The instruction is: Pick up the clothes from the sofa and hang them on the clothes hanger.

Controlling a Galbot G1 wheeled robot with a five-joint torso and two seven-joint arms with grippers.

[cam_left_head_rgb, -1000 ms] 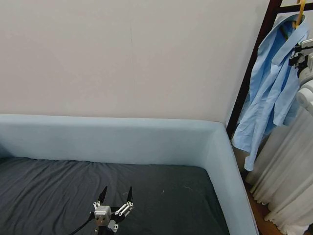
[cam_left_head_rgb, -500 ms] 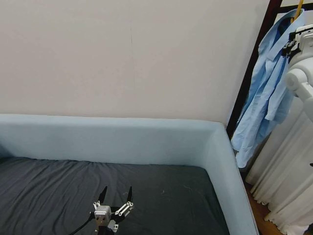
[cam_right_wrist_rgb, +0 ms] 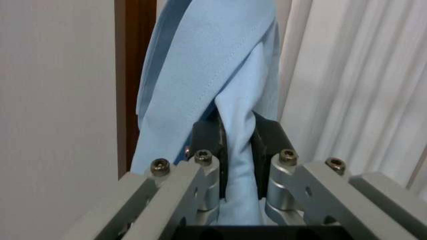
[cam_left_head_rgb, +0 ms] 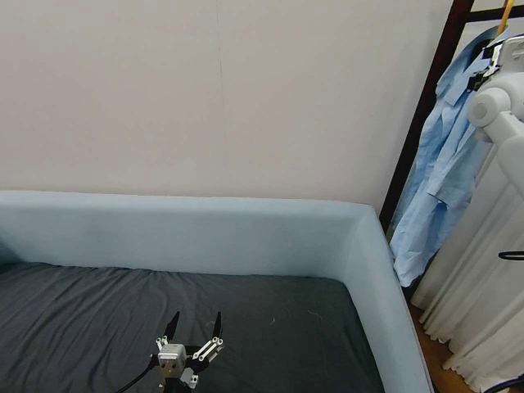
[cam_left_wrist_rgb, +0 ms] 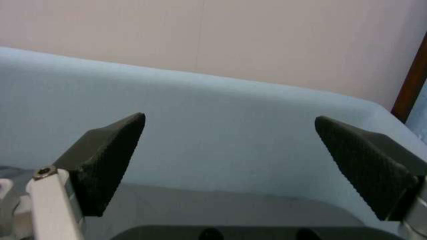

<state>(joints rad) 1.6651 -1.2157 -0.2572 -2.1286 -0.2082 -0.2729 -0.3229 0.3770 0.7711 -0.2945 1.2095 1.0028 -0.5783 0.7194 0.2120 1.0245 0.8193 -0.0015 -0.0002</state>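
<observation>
Right pads: shut hard on a fold of the shirt. The cloth is pinched flat and runs up between them.
Right gripper: high on the robot's right, against the upper shirt, just under the hanger.
Shirt: pale blue, hung from the yellow hanger on the rack, clear of the sofa. The lower hem ends just beside the far corner of the sofa arm; cannot tell whether they touch.
Right margins: the dark rack post is on one side of the shirt and the white curtain on the other. The shirt takes up the slot between them. Curtain folds hang close behind the right arm.
Left pads: spread wide with nothing held. The sofa back is visible through the gap.
Left gripper: low over the dark grey seat, fingers pointing toward the sofa back, well apart from the shirt.
Left margins: open seat on every side of the gripper. The sofa back edge is well ahead and the sofa arm edge well to the right.
Wall: plain, directly behind the sofa back, meeting the rack post at the right.
Floor: a narrow wood strip between the sofa arm and the curtain hem.
</observation>
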